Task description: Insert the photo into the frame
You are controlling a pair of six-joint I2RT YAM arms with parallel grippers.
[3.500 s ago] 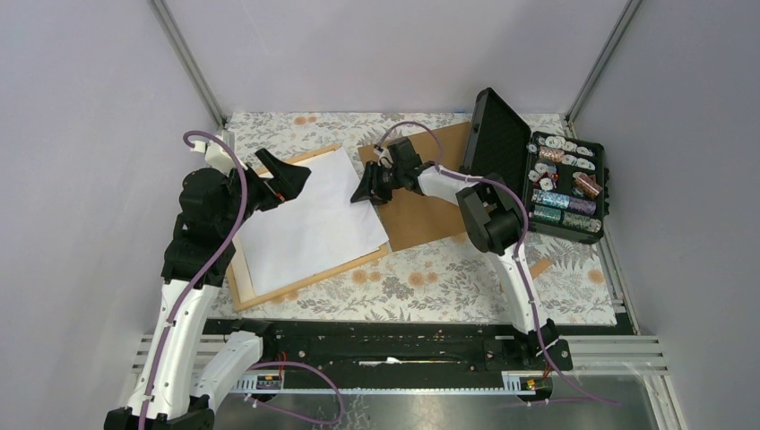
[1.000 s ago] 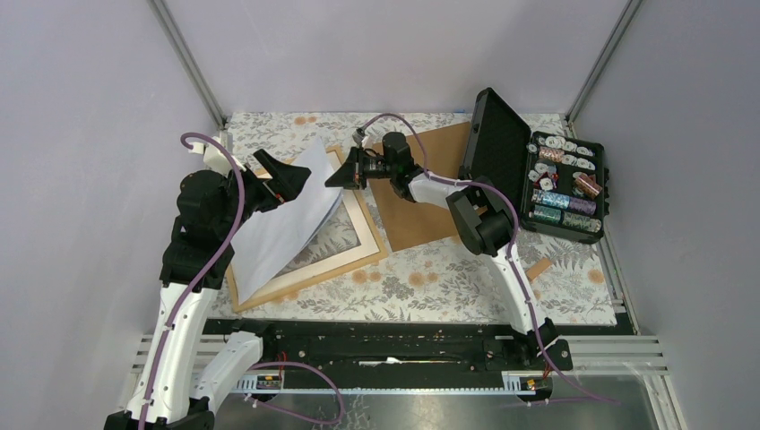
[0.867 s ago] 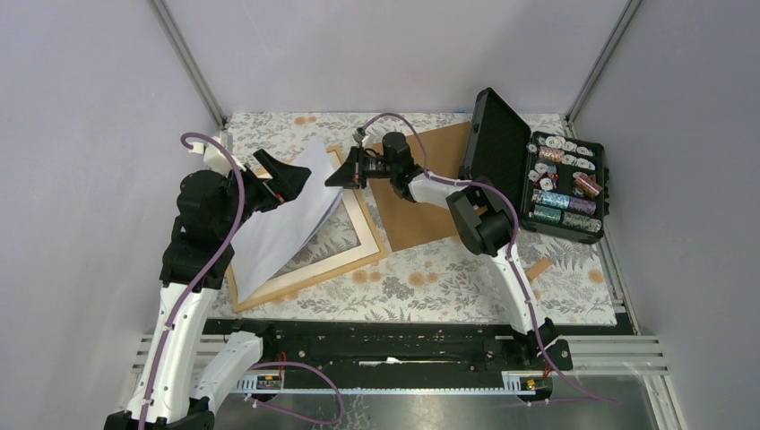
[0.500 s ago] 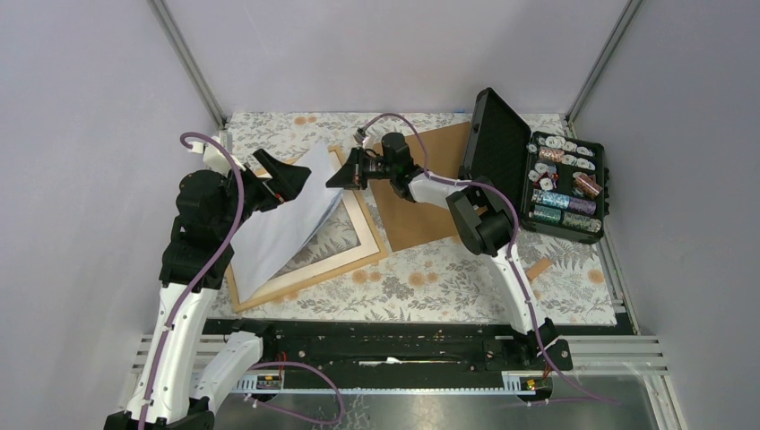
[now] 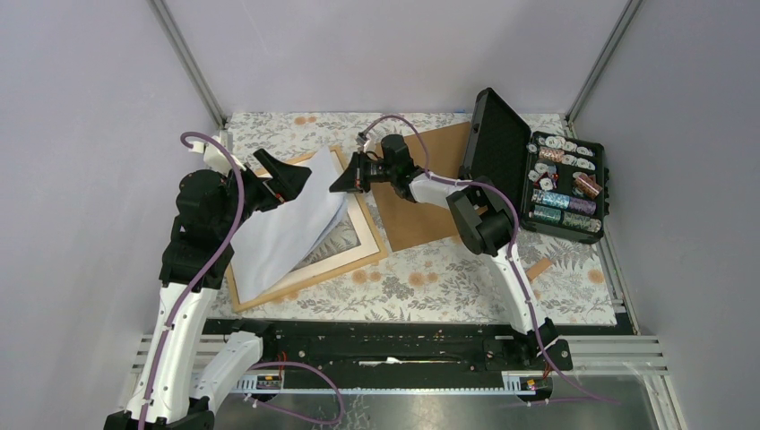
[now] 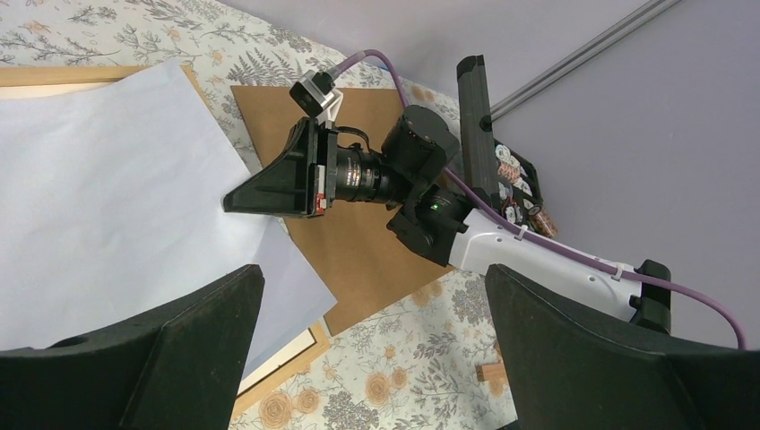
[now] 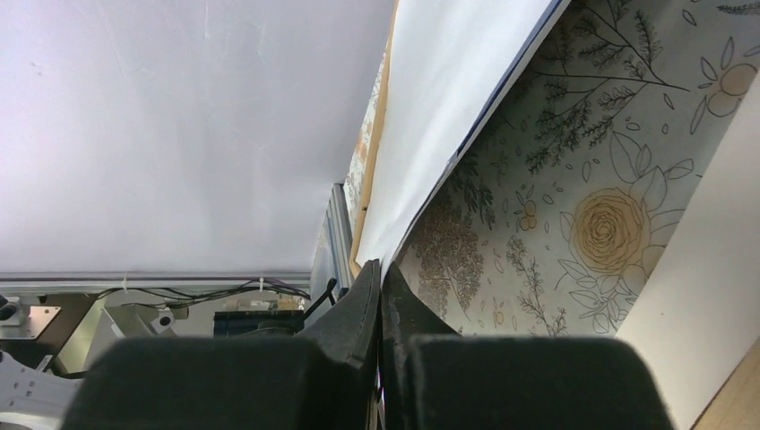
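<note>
**Photo**: a sheet with its white reverse facing up and its printed side out of view. It sits left of centre in the top view, draped over the left half of the frame. Its right edge is raised off the worktop and its left part sags lower.

**Frame**: light wood, lying flat on the worktop left of centre. The floral cloth shows through the uncovered right part of its opening.

**Right hand**: just above centre in the top view. Its fingers are pressed together on the photo's raised right edge. In the right wrist view the paper runs out from between the tips.

**Left hand**: held high above the photo. Its fingers are spread wide and hold nothing. It does not touch the sheet.

**Board**: plain brown and flat, just right of the frame, under the right arm.

**Case**: black, at the upper right, with its lid standing open. The tray holds rows of coloured discs.

**Worktop**: covered by a cloth with a floral print.
</note>
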